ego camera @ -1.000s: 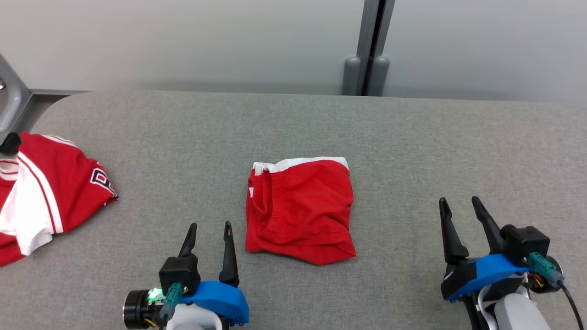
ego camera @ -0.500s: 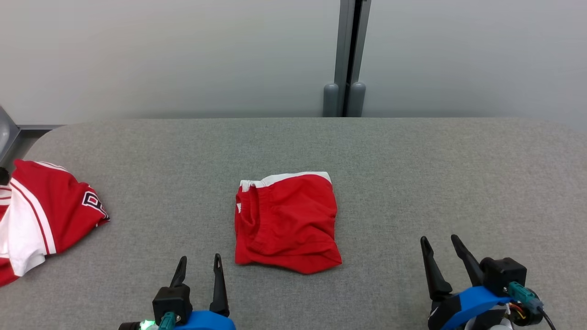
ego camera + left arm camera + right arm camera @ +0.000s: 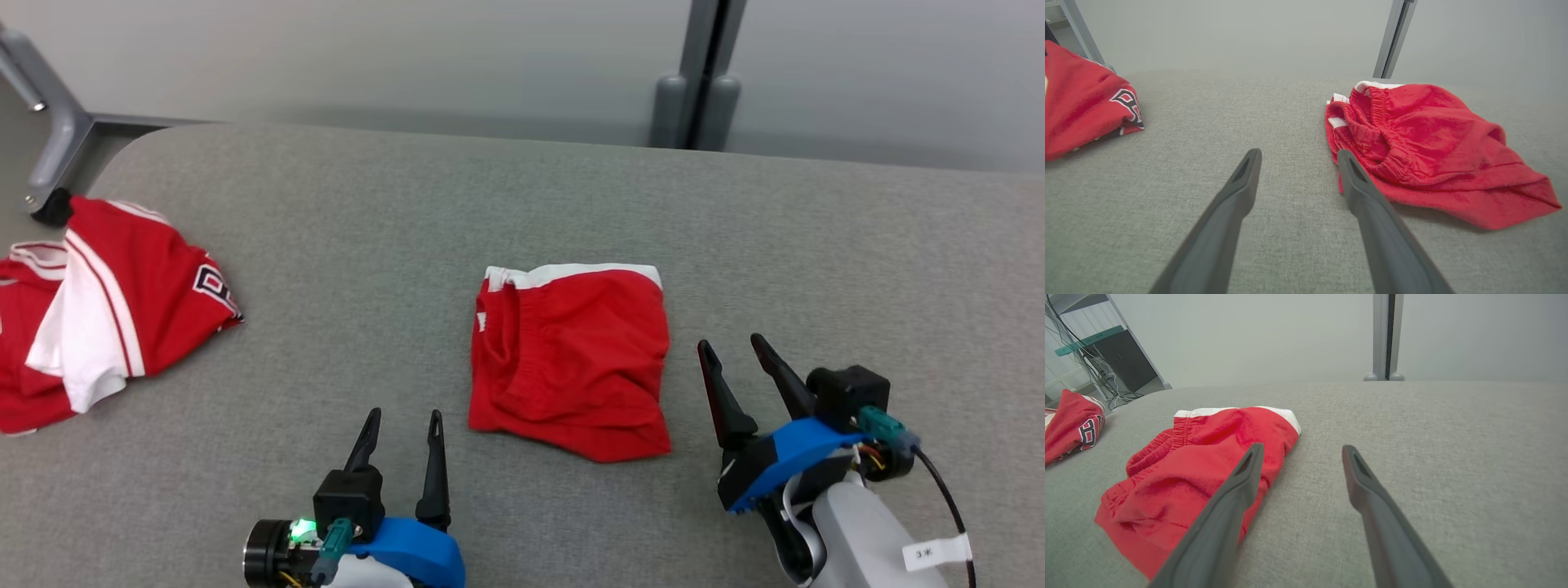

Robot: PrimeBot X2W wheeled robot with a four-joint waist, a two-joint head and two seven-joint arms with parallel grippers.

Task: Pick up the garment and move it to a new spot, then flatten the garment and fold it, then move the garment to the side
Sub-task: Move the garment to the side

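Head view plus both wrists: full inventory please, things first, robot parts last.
shorts: 1, red with white band, table centre, folded
jersey: 1, red and white, dark lettering, table's left end, crumpled
table: 1, grey fabric top
post: 1, grey, behind table against pale wall
frame: 1, grey metal, beyond table's far left corner
cabinet: 1, dark, cables beside it, left background
left pincer: 1, dark fingers, blue mount, open, left of shorts
right pincer: 1, dark fingers, blue mount, open, right of shorts

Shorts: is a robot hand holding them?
No, the shorts lie on the table between the left hand and right hand, both open and apart from them.
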